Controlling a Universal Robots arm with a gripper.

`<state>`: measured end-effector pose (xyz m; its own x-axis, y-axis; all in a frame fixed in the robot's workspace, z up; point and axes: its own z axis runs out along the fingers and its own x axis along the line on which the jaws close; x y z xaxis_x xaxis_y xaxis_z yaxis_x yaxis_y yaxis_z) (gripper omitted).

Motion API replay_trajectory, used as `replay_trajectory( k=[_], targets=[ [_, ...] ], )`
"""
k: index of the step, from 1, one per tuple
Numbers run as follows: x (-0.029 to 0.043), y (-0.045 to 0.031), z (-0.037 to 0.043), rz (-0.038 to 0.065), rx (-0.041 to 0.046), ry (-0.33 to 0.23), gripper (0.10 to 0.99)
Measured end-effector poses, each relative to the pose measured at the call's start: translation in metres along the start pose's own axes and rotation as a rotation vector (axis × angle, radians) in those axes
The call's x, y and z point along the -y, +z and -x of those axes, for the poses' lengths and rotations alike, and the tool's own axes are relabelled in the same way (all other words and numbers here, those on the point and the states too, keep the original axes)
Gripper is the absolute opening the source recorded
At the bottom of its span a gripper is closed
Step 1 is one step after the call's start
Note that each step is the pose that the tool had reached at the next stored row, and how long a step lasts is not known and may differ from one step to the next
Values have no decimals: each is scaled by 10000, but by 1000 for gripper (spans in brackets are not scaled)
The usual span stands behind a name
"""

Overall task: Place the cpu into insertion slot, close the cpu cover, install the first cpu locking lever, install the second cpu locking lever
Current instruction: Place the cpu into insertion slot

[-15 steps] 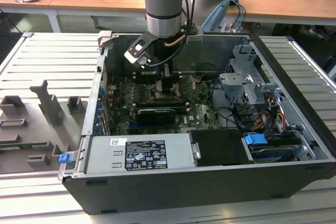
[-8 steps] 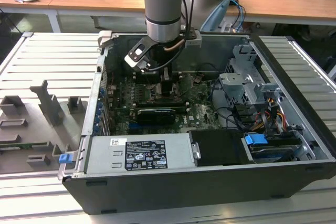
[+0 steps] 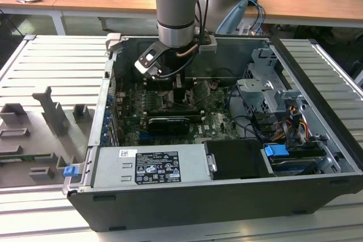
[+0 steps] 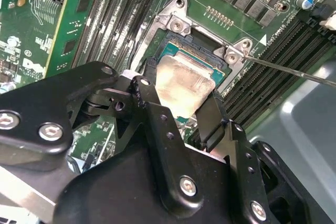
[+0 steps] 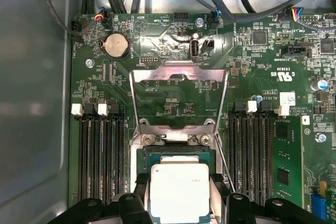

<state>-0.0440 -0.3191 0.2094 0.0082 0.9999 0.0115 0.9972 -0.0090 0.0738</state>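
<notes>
My claw (image 4: 181,103) grips the cpu (image 5: 178,192), slot (image 5: 149,156) directly beneath it, cover (image 5: 178,71) open just beyond.

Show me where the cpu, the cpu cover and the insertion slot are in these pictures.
cpu (image 5: 179,190): first wrist view, middle of its pale metal face.
cpu cover (image 5: 178,72): first wrist view, frame bar farthest from the insertion slot.
insertion slot (image 5: 146,156): first wrist view, dark rim beside the cpu.

Slatted table (image 3: 57,66) carries computer case (image 3: 187,205) (open).
</notes>
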Motion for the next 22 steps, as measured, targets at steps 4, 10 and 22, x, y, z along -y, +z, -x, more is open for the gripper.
replay_trajectory(
  k=[4,10,22],
  targets=[
    [7,53,-9,-5,-4,-48,541],
    [13,121,-27,-13,2,-51,541],
    [7,103,-27,-16,-32,-47,600]
  ],
)
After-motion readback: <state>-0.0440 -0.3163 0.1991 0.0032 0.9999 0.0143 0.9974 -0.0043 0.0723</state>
